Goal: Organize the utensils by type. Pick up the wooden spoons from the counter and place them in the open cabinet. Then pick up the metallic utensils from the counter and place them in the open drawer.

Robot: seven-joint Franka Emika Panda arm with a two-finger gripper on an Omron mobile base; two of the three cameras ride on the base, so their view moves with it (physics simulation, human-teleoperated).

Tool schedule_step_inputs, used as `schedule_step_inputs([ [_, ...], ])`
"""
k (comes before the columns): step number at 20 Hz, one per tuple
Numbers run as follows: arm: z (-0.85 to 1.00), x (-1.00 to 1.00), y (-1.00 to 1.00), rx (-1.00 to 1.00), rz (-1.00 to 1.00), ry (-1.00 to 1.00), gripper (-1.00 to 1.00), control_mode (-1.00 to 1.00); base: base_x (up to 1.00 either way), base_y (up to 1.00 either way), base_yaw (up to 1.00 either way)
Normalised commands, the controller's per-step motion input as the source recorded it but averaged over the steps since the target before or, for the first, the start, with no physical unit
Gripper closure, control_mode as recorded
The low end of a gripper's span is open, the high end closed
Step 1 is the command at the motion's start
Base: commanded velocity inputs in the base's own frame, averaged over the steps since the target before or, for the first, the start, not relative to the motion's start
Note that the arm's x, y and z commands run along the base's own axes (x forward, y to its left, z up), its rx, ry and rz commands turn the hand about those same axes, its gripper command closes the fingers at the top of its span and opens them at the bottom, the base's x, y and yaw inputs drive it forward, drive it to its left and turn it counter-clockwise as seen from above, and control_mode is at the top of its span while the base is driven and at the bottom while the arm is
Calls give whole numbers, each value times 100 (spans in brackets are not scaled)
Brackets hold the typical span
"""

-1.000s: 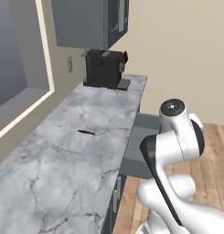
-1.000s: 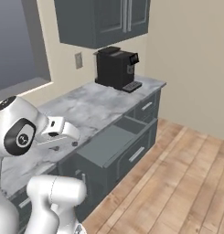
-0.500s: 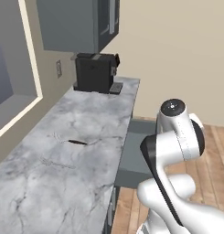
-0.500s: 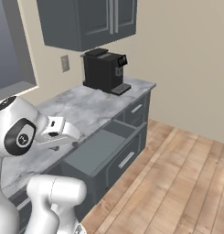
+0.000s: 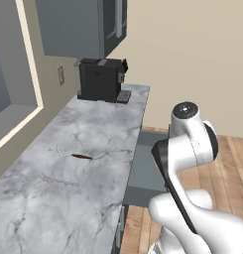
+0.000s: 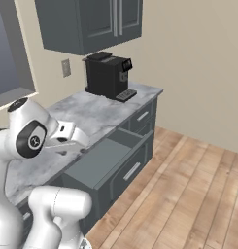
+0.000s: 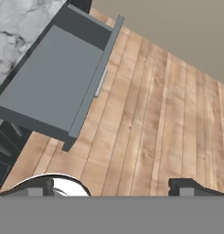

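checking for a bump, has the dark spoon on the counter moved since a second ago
No. The dark spoon keeps its place on the counter relative to the coffee machine; the camera moved.

The base is driving, so both base views shift as a whole. In the left base view the coffee machine [image 5: 100,79] and upper cabinet [image 5: 78,27] sit further left in frame than before. In the right base view the coffee machine [image 6: 108,75] moves left and more wood floor [image 6: 188,189] shows. No object changes place on the counter [image 5: 93,149]. The arm's pose has changed slightly.
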Motion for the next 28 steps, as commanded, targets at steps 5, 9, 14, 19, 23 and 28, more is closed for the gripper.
schedule_step_inputs([
  [5, 0, 19, 0, 13, 0, 0, -100, -100, 0, 0, 0],
  [9, 0, 17, 0, 11, 0, 0, -100, -100, 0, 0, 0],
  [14, -2, 22, 0, 4, 3, 0, -100, -100, 0, 0, 0],
  [19, -1, 26, 0, 1, 7, 0, -100, -100, 0, 0, 0],
  [23, -5, 23, 0, 7, 11, 0, -100, -100, 0, 0, 0],
  [28, -15, 36, 0, 6, 12, 1, -100, -100, 0, 0, 0],
])
